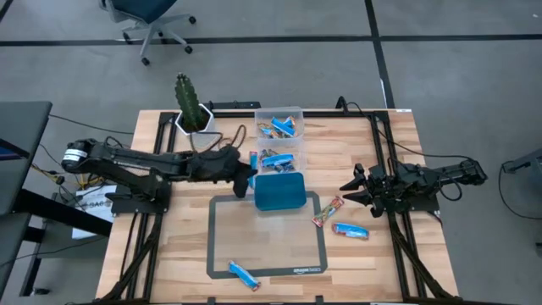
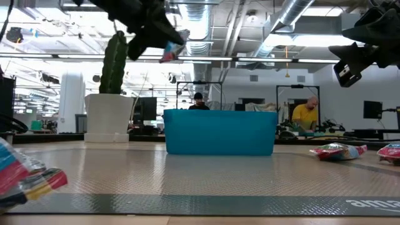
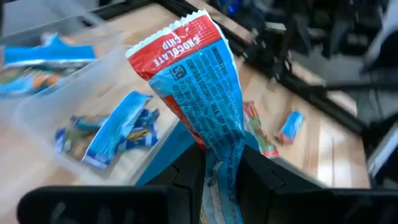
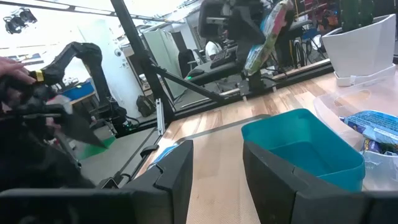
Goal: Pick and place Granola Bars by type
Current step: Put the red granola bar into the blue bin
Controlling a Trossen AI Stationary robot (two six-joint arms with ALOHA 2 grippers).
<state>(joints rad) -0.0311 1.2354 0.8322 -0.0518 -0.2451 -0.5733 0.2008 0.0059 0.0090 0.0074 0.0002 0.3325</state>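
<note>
I have the left tool [image 3: 217, 186] clenched on a red-and-blue wrapped granola bar [image 3: 199, 87], held up above the wooden counter [image 1: 381, 263] between the teal plastic tray [image 1: 279, 192] and the nearer clear plastic bin [image 1: 292, 151] of blue bars. My right tool [image 4: 214, 180] waits released at the counter's right, near two loose bars [image 1: 339, 219]

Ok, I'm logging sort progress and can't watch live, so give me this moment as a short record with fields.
left gripper: shut on a granola bar, raised above the table beside the teal tray
right gripper: open, empty, at the table's right side
clear bins: two, both holding blue-wrapped bars
loose bars on table: one red, one blue, one blue at the near edge
cactus pot: beside the bins
</note>
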